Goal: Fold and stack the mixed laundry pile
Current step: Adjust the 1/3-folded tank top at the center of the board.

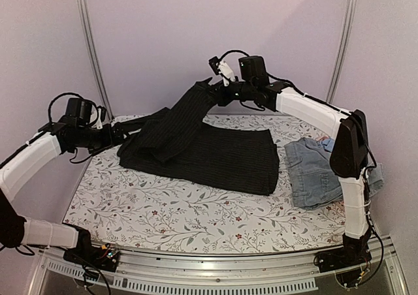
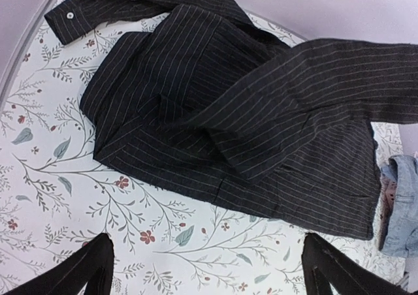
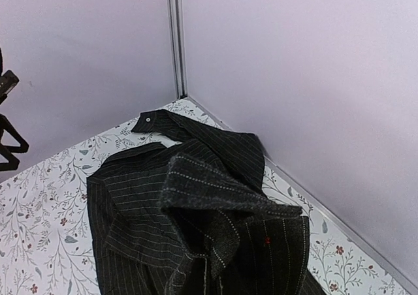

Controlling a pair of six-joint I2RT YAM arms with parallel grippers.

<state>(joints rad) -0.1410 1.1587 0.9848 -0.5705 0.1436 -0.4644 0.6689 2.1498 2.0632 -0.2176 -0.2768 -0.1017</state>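
— holding anything, the left jaws?
— nothing. they stand wide apart, hovering just off the left edge of the shirt (image 1: pixel 215 155).
— and the right jaws?
— clenched on a fold of the shirt, raised above its far side. the rest of it lies spread on the counter (image 1: pixel 163 210).
— the denim (image 1: pixel 313 171)?
— crumpled on the counter, just beside the shirt's right edge.

My right pincer (image 1: pixel 210 87) holds a fold of the black pinstriped shirt (image 1: pixel 215 155) raised above the floral desk (image 1: pixel 170 210); my left pincer (image 1: pixel 121 133) hovers by its left edge, faded denim (image 1: pixel 312 171) lying to the right
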